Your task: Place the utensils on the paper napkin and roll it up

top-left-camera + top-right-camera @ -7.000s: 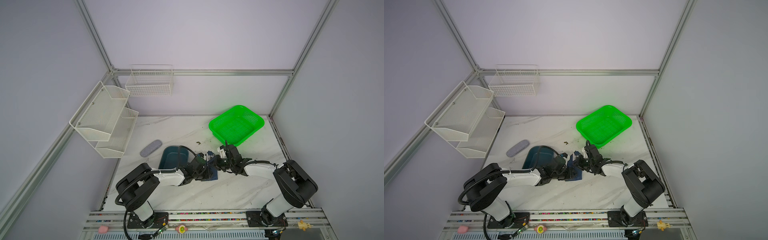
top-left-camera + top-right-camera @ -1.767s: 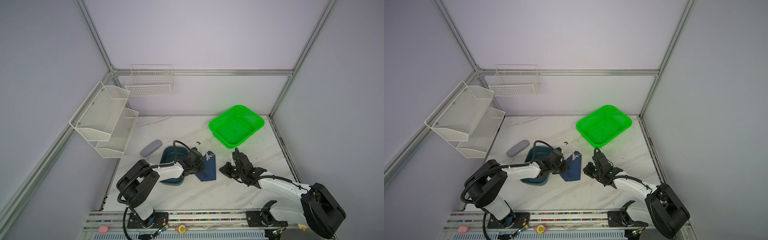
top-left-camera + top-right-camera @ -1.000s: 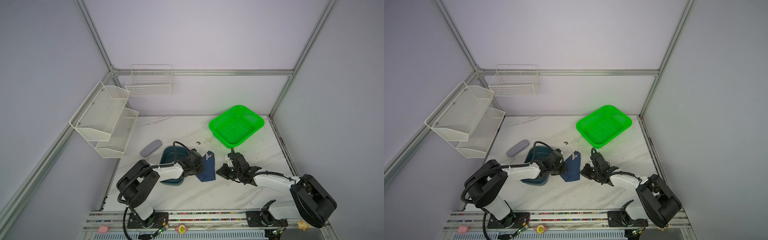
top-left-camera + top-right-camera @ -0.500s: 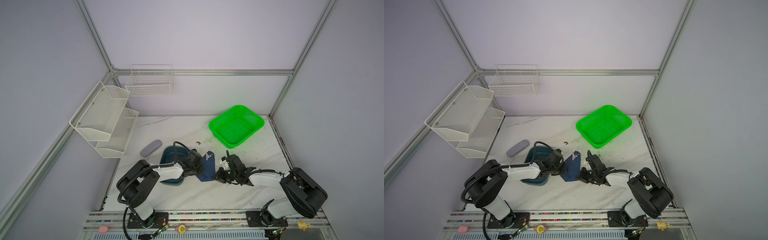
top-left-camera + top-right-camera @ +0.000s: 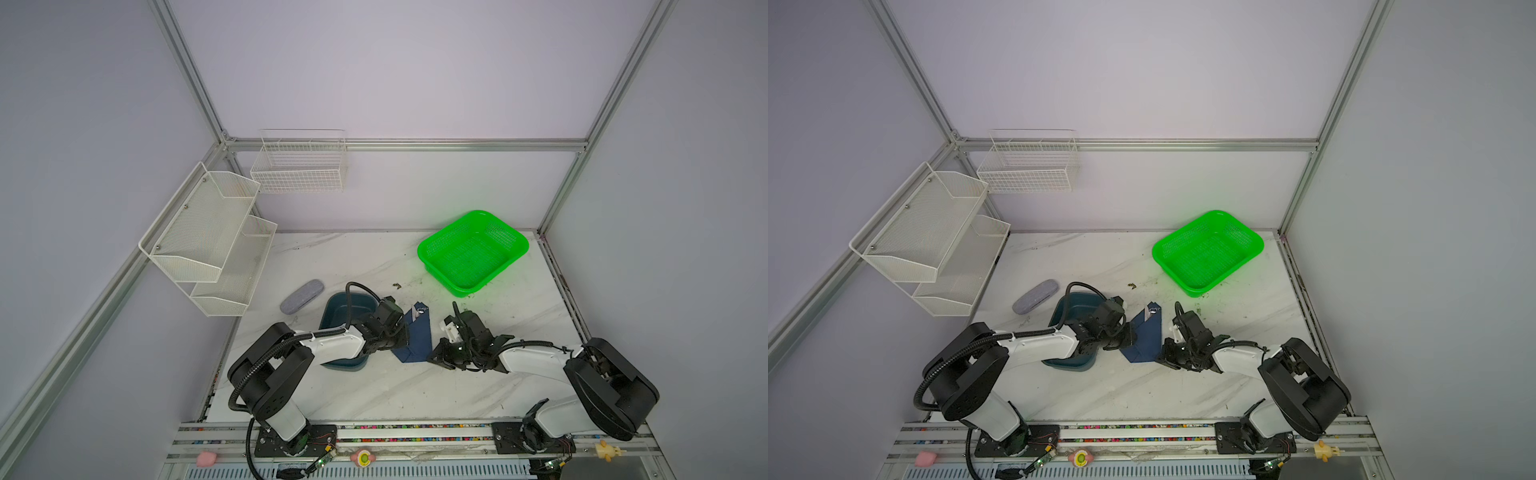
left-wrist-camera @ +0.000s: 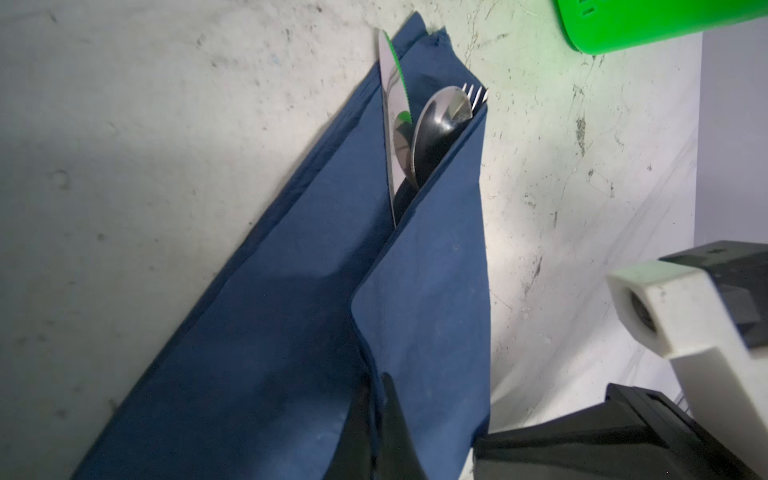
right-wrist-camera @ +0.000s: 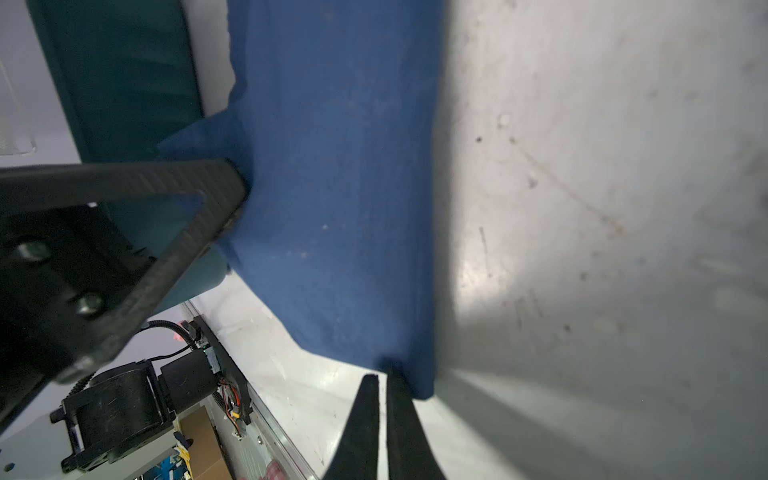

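The dark blue paper napkin lies folded into a long wedge on the marble table in both top views. The utensils poke out of its far end: in the left wrist view a knife, a spoon and fork tines. My left gripper is shut, with the edge of the folded flap running in between its fingers. My right gripper is shut, its tips touching the napkin's near corner with nothing held between them.
A dark teal tray sits under the left arm, right beside the napkin. A grey oblong case lies further left. The green basket stands at the back right. White mesh shelves and a wire basket hang on the walls.
My right gripper has moved down and toward the front of the table until its shut tips reach the napkin's near corner. The left gripper has shifted a little and shut, and the napkin has stayed put.
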